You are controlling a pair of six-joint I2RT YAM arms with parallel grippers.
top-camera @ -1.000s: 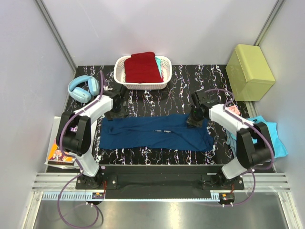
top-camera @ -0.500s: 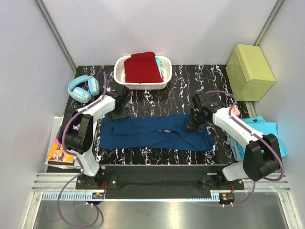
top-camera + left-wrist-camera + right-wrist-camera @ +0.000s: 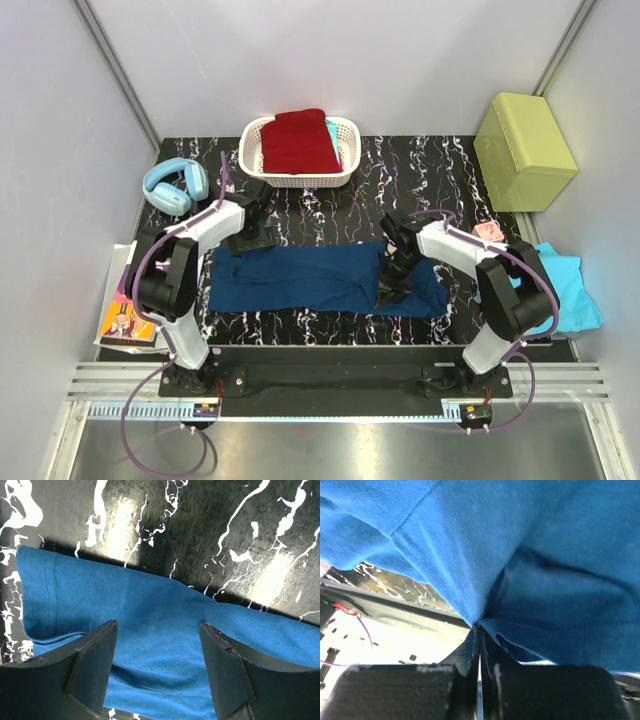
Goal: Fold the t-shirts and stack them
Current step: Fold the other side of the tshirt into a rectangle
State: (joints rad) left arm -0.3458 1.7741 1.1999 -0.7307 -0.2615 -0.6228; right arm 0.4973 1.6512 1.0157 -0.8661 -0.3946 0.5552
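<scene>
Right hand (image 3: pixel 479 632) clamped on navy tee (image 3: pixel 300 282) right end; left hand (image 3: pixel 156 630) stood open over left end. Best: carry fold low, edges aligned.

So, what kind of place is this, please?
Likely a lab robot cell, not a home: grey panel walls enclose a black marbled table, with two arms bolted at its near edge.

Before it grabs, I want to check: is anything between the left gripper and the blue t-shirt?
Nothing visible does. The left gripper hangs open right over the blue t-shirt at its left end, with only bare cloth showing between its fingers.
</scene>
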